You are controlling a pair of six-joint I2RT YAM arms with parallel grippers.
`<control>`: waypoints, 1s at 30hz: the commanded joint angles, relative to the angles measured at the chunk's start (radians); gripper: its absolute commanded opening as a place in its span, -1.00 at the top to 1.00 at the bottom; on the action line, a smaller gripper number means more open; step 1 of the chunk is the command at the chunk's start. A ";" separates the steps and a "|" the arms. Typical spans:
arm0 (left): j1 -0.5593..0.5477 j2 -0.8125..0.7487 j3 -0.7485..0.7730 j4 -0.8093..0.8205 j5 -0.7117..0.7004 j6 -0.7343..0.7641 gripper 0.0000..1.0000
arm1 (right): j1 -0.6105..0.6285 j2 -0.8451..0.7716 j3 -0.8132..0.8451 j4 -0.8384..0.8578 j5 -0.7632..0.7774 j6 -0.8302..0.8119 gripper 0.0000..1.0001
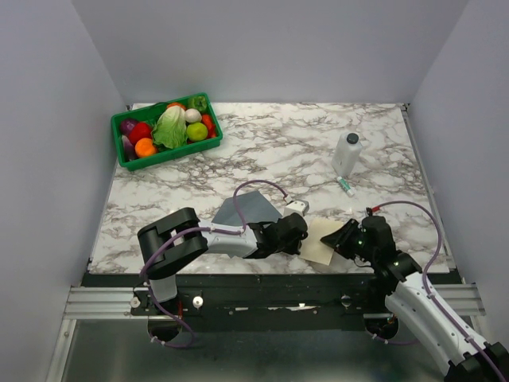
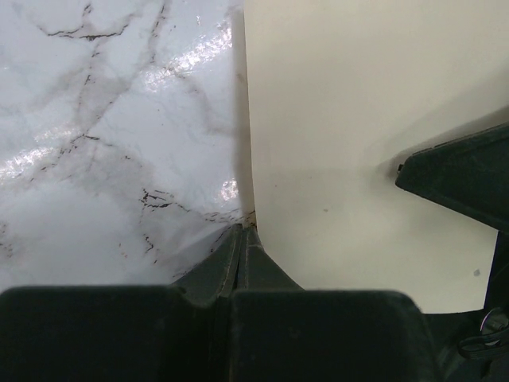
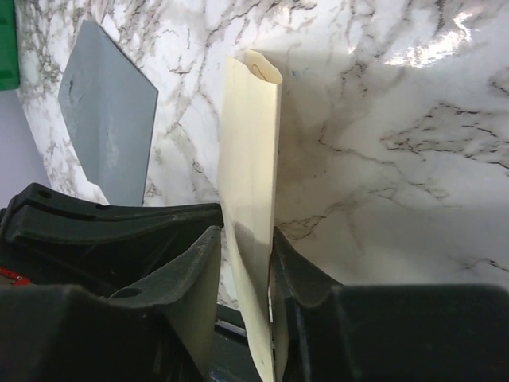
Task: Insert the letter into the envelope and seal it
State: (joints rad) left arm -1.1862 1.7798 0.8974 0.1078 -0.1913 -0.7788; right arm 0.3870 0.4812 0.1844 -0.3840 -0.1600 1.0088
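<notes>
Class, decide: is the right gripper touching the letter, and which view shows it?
Touching. In the right wrist view the letter stands edge-on between the right gripper's fingers, which are still closing on it.

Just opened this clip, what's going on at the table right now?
Both arms are working on the letter near the front edge of the table. The left tool is shut and appears to pinch one edge of the sheet. The right tool has a finger on each side of the opposite end, though a firm clamp isn't clear. The envelope lies flat beside them, untouched, so the letter is not inside yet.
</notes>
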 commanded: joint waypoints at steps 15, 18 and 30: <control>0.034 -0.123 0.047 -0.315 -0.123 0.076 -0.22 | 0.006 -0.044 0.139 -0.194 0.151 -0.085 0.99; 0.095 -0.174 0.069 -0.347 -0.143 0.095 -0.49 | 0.004 -0.062 0.196 -0.248 0.198 -0.108 0.99; 0.217 -0.066 0.159 -0.388 -0.220 0.150 1.00 | 0.006 -0.112 0.230 -0.314 0.218 -0.115 0.99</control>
State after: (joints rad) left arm -0.9810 1.6650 1.0077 -0.2424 -0.3454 -0.6579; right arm 0.3870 0.3893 0.4072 -0.6483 0.0223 0.9039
